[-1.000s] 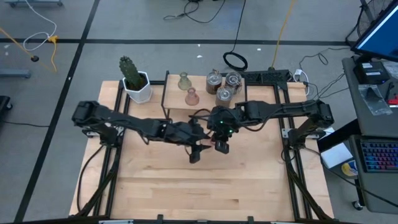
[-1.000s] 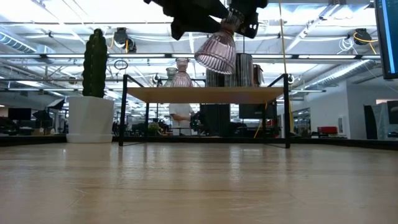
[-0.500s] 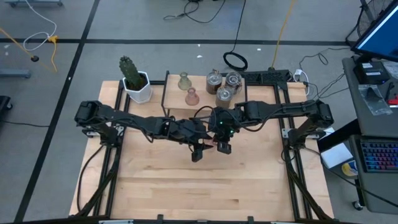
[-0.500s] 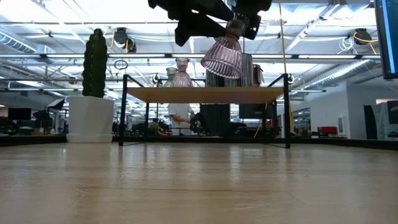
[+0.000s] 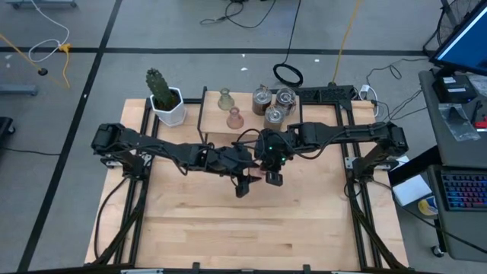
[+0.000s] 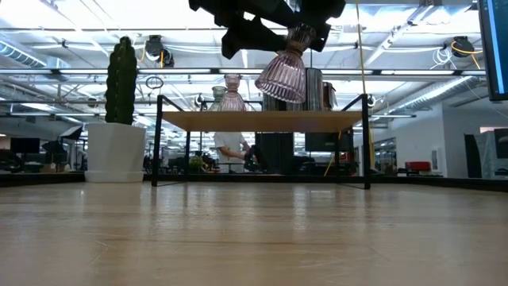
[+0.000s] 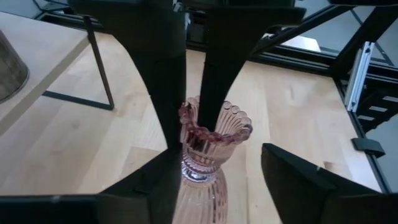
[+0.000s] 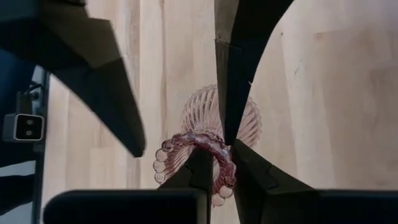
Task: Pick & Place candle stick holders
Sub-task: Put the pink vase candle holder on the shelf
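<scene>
A pink ribbed bell-shaped candle stick holder [image 6: 282, 73] hangs high above the table's middle, its scalloped mouth up and its wide foot down and tilted. My right gripper [image 5: 272, 178] is shut on its mouth. My left gripper [image 5: 243, 186] is open, its fingers [image 7: 158, 183] standing either side of the holder's neck [image 7: 198, 171]. On a raised wooden shelf [image 5: 304, 114] at the back stand a pale green holder [image 5: 224, 99], another pink one [image 5: 234, 117] and three silvery ones [image 5: 274, 105]. My right gripper pinches the scalloped rim [image 8: 225, 163] of the holder's mouth, one finger [image 7: 214, 93] inside the mouth and one outside. The fingers slant down from the table's right side. The holder hangs below them, tilted, clear of the table. My left gripper: whether its one finger touches the neck I cannot tell.
A cactus in a white pot [image 5: 165, 97] stands at the shelf's left. The shelf's black legs [image 6: 157, 143] rise from the tabletop at the back. Bare wooden tabletop [image 5: 251, 228] spreads toward the near edge. Black frame rails [image 5: 358, 190] run along both sides.
The hanging pink holder has shifted slightly toward the table's right and sunk a little, still tilted in my right gripper's hold.
</scene>
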`<action>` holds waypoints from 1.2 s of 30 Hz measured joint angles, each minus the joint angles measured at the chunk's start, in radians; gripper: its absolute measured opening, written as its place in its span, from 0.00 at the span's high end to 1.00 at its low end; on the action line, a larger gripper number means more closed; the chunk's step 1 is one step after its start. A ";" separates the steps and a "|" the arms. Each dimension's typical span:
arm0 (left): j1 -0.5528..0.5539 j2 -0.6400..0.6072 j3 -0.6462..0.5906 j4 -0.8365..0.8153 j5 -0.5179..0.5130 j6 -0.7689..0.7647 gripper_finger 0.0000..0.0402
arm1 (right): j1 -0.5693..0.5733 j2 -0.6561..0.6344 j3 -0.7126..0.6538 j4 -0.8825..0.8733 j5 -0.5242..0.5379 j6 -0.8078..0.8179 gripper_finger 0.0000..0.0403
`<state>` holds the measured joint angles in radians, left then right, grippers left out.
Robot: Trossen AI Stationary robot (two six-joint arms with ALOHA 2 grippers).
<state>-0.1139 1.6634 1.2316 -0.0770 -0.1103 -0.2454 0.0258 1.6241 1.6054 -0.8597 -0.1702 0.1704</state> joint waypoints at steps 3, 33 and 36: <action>-0.001 0.000 0.000 0.000 -0.004 0.000 0.37 | 0.000 0.000 0.000 0.001 0.007 -0.003 0.94; 0.000 0.004 -0.003 -0.009 -0.017 0.079 0.26 | 0.010 -0.005 0.009 -0.029 -0.141 -0.097 0.94; 0.000 0.004 -0.003 0.001 -0.009 0.081 0.26 | 0.012 -0.005 0.007 -0.010 -0.151 -0.088 0.94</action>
<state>-0.1143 1.6672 1.2285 -0.0762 -0.1194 -0.1646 0.0376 1.6192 1.6123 -0.8700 -0.3207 0.0819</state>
